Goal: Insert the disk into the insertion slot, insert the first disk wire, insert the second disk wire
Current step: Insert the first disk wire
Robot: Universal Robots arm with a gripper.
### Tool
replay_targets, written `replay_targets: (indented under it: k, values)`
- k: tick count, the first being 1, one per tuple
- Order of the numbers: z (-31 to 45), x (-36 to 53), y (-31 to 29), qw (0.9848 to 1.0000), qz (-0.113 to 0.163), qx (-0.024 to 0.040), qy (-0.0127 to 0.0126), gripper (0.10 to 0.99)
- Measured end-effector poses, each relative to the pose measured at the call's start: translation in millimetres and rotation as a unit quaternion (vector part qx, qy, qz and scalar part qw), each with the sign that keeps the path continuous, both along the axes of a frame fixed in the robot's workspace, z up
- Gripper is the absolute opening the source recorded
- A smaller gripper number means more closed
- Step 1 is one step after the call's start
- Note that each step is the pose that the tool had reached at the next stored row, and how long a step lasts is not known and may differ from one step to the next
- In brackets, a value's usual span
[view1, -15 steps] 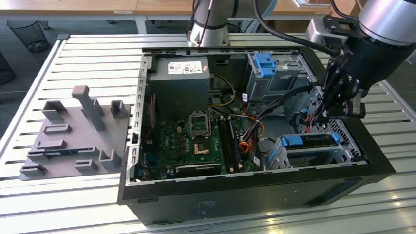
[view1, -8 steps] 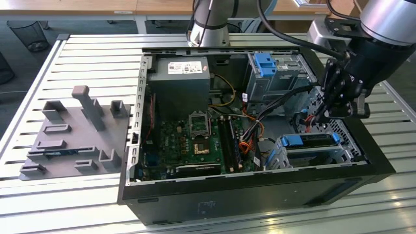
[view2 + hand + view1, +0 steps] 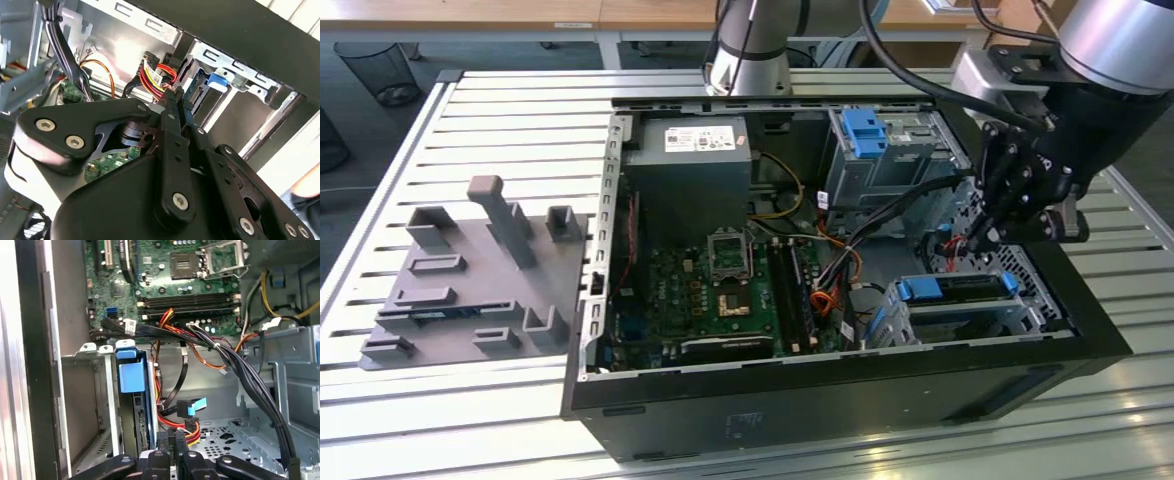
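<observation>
Hanging the gripper (image 3: 981, 232) down into the open computer case (image 3: 854, 400), just beside the insertion slot (image 3: 891, 322) and a little above it. Holding the jaws drawn almost together, with no more than a thin gap between the fingertips (image 3: 171, 96) in both wrist views. Meeting a red-and-yellow wire bundle (image 3: 157, 75) right at those tips, close against the insertion slot; cannot tell whether pinched there or merely brushed.

Finding the disk (image 3: 958, 288) seated inside the insertion slot, lying low between its silver walls, its bright blue frame uppermost in the exterior view and its blue tab (image 3: 131, 376) clear in the first wrist view. Noting a gap between gripper and disk.

Seeing a black cable with a blue-tabbed connector (image 3: 195, 407) ending in open air just beside the insertion slot, next to the wire bundle and touching nothing at its end.

Placing the rest by the insertion slot: the taller grey bay (image 3: 887, 150) just behind it, the motherboard (image 3: 720, 290) alongside it within the case, the power supply (image 3: 687, 165) well apart at the far corner, and a grey fixture plate (image 3: 467, 290) well apart outside the case on the slatted table (image 3: 494, 110).
</observation>
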State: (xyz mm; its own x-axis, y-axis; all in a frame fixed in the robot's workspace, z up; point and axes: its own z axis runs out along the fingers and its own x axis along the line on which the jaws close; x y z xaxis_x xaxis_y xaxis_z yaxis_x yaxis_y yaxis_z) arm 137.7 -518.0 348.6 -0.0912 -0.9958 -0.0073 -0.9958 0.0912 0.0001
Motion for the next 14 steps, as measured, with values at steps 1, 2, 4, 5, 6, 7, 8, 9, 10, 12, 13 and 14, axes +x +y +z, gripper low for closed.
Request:
replay_targets:
  k: [1, 2, 4, 5, 6, 7, 8, 9, 10, 12, 13, 14]
  values:
    - [-0.1, 0.0, 0.0, 1.0000, 0.008, 0.0000, -0.0004, 0.165]
    - [-0.2, 0.0, -0.1, 0.9999, 0.014, 0.0001, -0.0010, 0.165]
    - [-0.4, -0.4, -2.1, 0.9998, 0.020, 0.0001, -0.0029, 0.165]
    - [-0.5, -0.7, -3.8, 0.9998, 0.021, 0.0000, -0.0037, 0.165]
    - [-0.7, -1.0, -5.5, 0.9997, 0.023, 0.0000, -0.0043, 0.165]
    - [-0.8, -1.3, -7.2, 0.9997, 0.024, -0.0001, -0.0049, 0.165]
    - [-1.1, -1.6, -8.8, 0.9997, 0.025, -0.0001, -0.0055, 0.165]
    - [-1.4, -1.8, -9.9, 0.9996, 0.028, 0.0000, -0.0061, 0.165]
    - [-1.7, -1.8, -10.6, 0.9995, 0.031, 0.0000, -0.0064, 0.165]
    - [-3.1, -1.8, -10.8, 0.9990, 0.043, 0.0002, -0.0066, 0.165]
    - [-3.8, -1.8, -11.0, 0.9988, 0.049, 0.0001, -0.0066, 0.165]
    - [-4.5, -1.9, -11.3, 0.9985, 0.054, 0.0001, -0.0066, 0.165]
